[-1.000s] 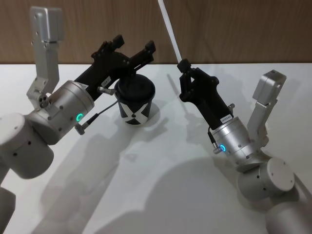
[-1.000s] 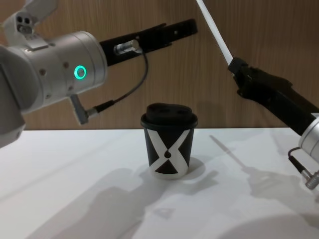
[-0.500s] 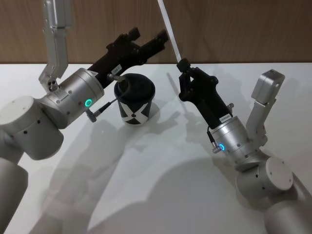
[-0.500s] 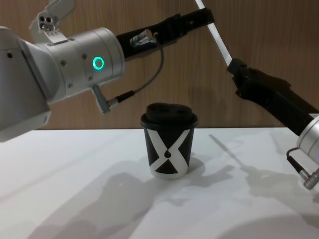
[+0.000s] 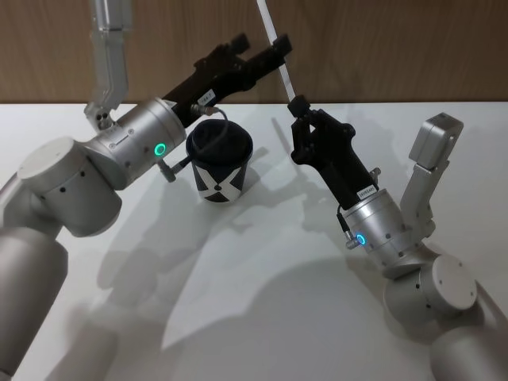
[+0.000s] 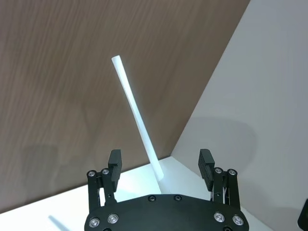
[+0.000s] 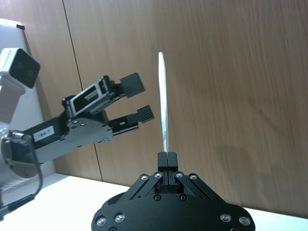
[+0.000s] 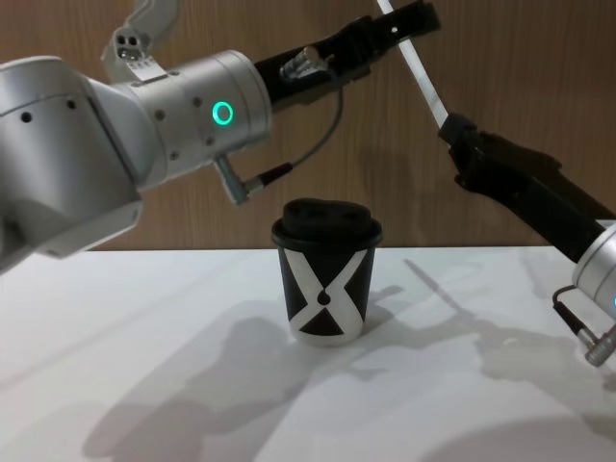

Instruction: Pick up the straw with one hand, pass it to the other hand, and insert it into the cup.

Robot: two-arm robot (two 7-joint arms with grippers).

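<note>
1. Step in hand, I'd say: the handover. The straw (image 5: 289, 83) is up in the air but not passed across yet, and nothing has gone into the cup (image 8: 325, 279) so far.
2. The right gripper (image 5: 298, 107) sits up and to the right of the cup, fingers pinched tight on the straw's bottom end. The straw's top leans over towards the cup's side, well above the lid.
3. The left gripper (image 6: 160, 161) reaches across high above the cup, fingers spread wide and holding nothing. In its own wrist view the straw runs through the gap between them and touches neither. In the right wrist view the tips look only just beside the straw, so I can't tell how deep it sits.
4. Next move, my guess: the left one nudges forward a touch and closes on the upper half. Only then should the right one let go.
5. After that the straw has to go upright over the cup's lid and find the hole, which I can't make out here.
</note>
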